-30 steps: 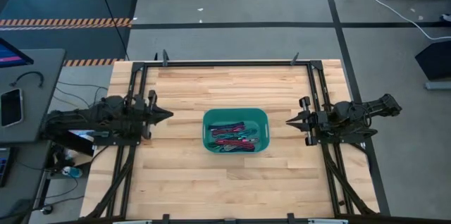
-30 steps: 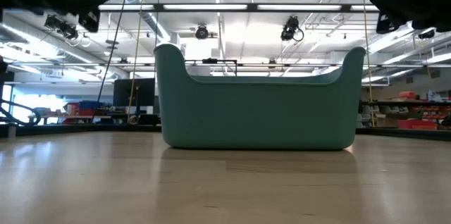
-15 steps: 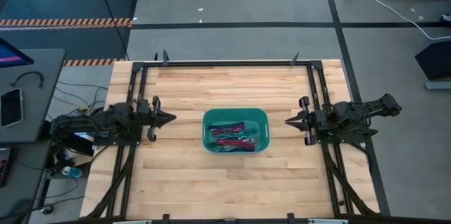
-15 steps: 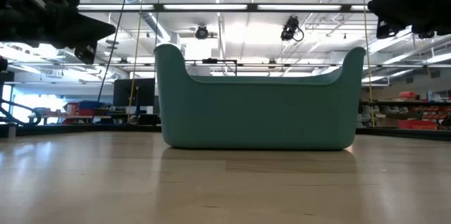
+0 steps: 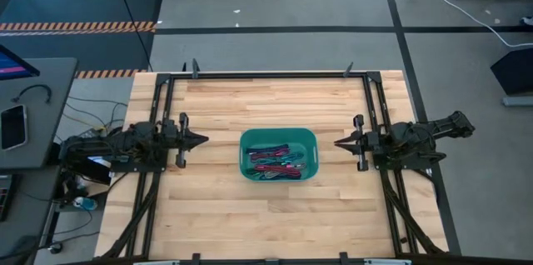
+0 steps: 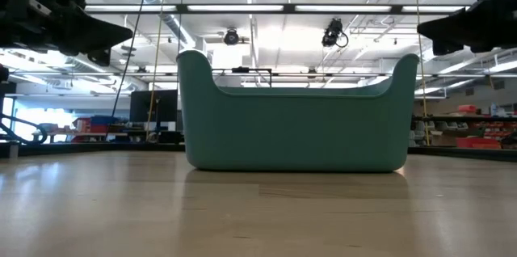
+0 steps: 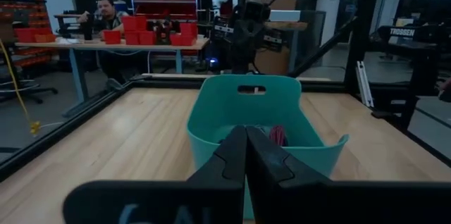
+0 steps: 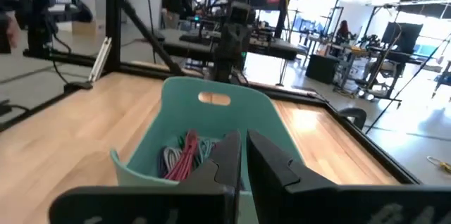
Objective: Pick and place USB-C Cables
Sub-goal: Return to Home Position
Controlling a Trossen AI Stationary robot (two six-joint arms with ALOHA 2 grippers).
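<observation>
While both arms reach in level from opposite sides of the tabletop (image 5: 275, 223), the USB-C cables (image 5: 273, 163) lie heaped together inside the teal bin (image 5: 246, 142) at its middle, with pink, purple, green and grey strands tangled. The left fingers (image 5: 196, 140) point at the bin from well apart, pressed together and holding nothing. The right fingers (image 5: 341, 142) face it from the other side, likewise pressed together with nothing between them, and nearer the bin than the left ones
</observation>
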